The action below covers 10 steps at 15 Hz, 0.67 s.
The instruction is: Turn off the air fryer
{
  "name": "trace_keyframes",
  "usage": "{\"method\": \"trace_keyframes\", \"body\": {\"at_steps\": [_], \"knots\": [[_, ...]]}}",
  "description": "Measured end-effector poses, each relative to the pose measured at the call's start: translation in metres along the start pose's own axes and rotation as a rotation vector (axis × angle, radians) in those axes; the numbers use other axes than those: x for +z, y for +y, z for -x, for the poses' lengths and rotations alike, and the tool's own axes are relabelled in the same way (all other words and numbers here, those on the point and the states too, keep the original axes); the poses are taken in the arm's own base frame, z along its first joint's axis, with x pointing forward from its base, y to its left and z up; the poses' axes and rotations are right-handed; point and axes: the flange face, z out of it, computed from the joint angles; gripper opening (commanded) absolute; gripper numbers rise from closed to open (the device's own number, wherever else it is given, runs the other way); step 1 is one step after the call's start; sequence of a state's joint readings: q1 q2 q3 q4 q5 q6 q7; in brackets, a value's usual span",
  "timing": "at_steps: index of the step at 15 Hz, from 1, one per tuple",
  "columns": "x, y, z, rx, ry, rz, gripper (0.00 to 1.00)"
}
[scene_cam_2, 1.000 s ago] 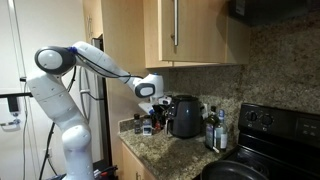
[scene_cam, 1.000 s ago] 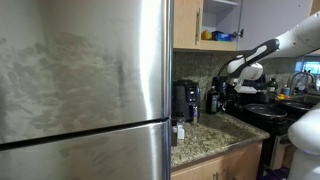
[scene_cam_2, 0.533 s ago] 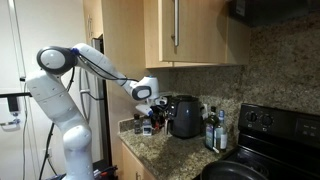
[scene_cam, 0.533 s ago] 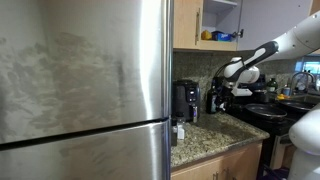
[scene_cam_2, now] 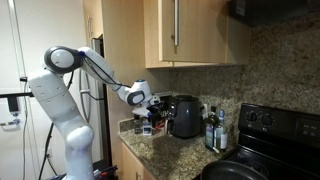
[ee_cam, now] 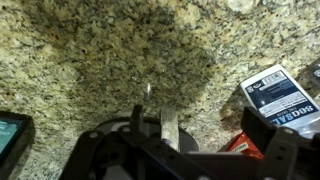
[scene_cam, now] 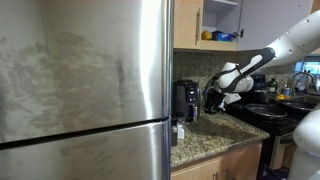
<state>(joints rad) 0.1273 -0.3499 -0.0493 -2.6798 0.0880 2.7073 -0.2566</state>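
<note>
Air fryer upright, claw near its side, wide open, gripping nothing

- Packet on the counter, wrist view: a dark band along its lower edge carries bold white capitals. They look like "SOGAAL", but they are blurred and the reading is unsure.
- Same packet: the white panel above the band holds a few lines of small dark print, too fine to read.
- Air fryer: any marking on its dark front is too small to read in both exterior views.
- Fridge: no legible lettering on its steel doors.
</note>
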Motion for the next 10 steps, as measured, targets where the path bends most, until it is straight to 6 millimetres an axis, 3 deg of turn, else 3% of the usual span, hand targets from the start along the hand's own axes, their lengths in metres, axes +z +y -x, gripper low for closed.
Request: {"method": "trace_keyframes", "body": {"at_steps": [3,7,10], "knots": [[-0.004,-0.007,-0.006,-0.050,0.113,0.006,1.00],[0.002,-0.030,0.007,-0.162,0.305,0.003,1.00],[0.003,-0.032,0.002,-0.186,0.337,-0.003,1.00]]}}
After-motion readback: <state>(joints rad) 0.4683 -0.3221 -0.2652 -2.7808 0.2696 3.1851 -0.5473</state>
